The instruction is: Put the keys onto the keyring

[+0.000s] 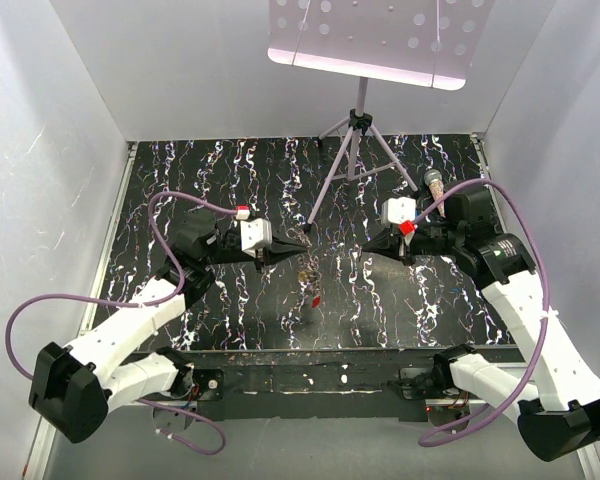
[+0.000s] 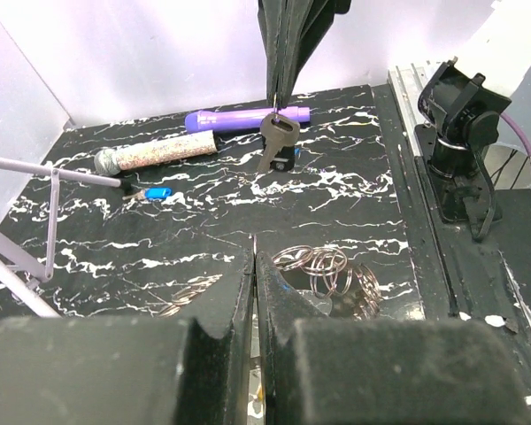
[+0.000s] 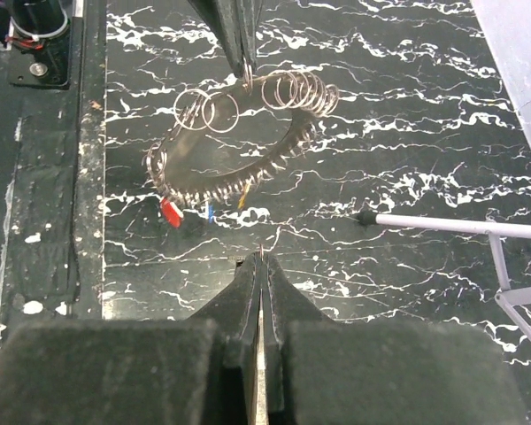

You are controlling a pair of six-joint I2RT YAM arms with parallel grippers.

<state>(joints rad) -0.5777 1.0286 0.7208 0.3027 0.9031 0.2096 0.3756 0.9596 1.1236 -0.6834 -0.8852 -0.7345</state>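
Note:
The keyring (image 3: 248, 181) is a loop of many small coiled rings with a red piece (image 3: 171, 212) and small blue and yellow heads on it. My left gripper (image 3: 245, 64) is shut on its upper edge, so it hangs well above the table. It also shows in the top view (image 1: 306, 272) and the left wrist view (image 2: 332, 270). My right gripper (image 2: 281, 93) is shut on a plain silver key (image 2: 279, 140) that hangs down, facing the left gripper (image 1: 305, 240) across a small gap. In the right wrist view only the key's thin edge shows between the right gripper's (image 3: 262, 259) fingers. A blue-headed key (image 2: 157, 194) lies on the table.
A tripod stand (image 1: 350, 150) stands at the back middle, with one leg (image 3: 451, 226) near my right gripper. A microphone-like stick (image 2: 155, 153) and a purple cylinder (image 2: 248, 118) lie at the right back of the black marbled table (image 1: 230, 320). White walls enclose it.

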